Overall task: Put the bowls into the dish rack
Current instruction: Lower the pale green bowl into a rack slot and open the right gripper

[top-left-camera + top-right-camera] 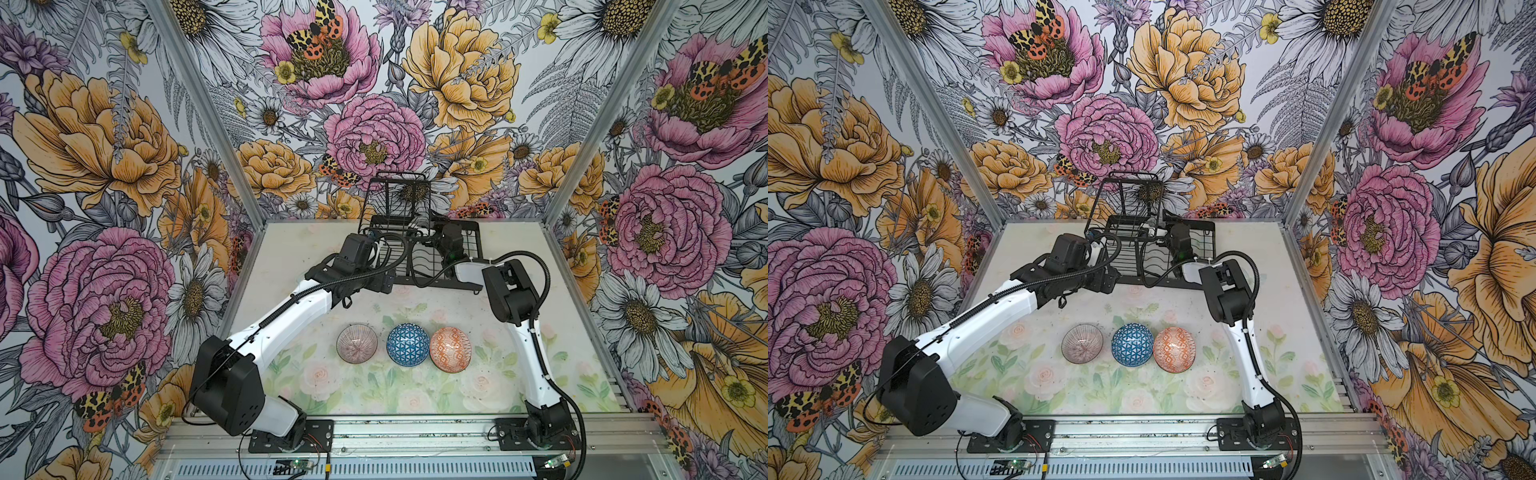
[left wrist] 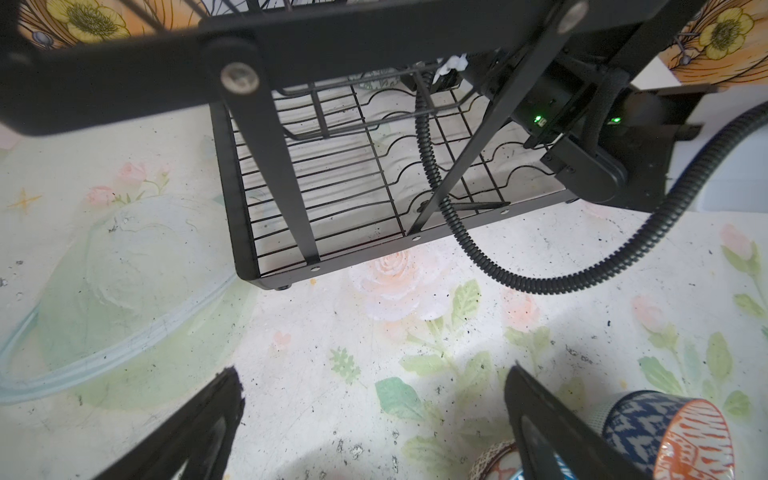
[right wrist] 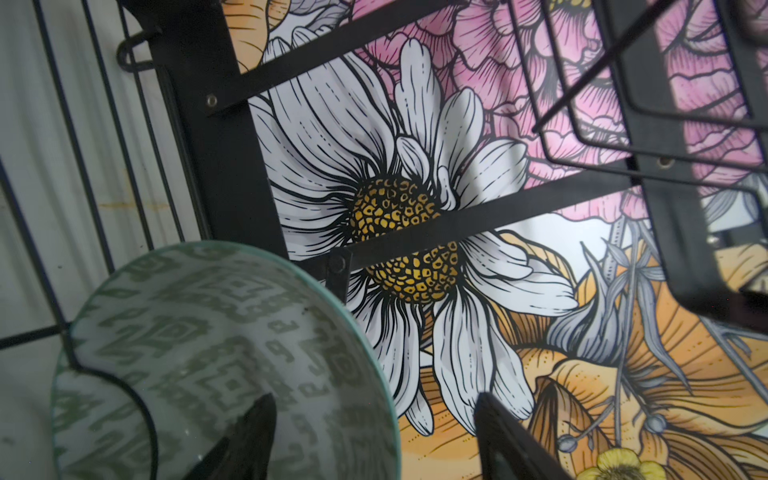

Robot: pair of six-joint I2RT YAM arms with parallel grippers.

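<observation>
1. The right gripper (image 3: pixel 374 399) reaches into the dish rack (image 1: pixel 440 286), beside its taller basket tier
2. Its jaws stand apart and clamp nothing. The rim of the grey-green bowl (image 3: pixel 228 353) passes between them, one finger over the bowl's inside and the other outside; I cannot tell whether either touches it
3. That bowl sits among the rack's wires, its opening turned toward the right wrist camera, and one wire crosses in front of it
4. The left gripper (image 2: pixel 374 372) hovers over the table (image 2: pixel 124 332) just outside the rack's near rim, jaws wide apart and empty
5. Three bowls lie in a row on the table, well apart from the rack: the pink-striped bowl (image 1: pixel 357 343), the blue lattice bowl (image 1: pixel 408 345) and the orange-white bowl (image 1: pixel 450 350). The last two are just beside each other
</observation>
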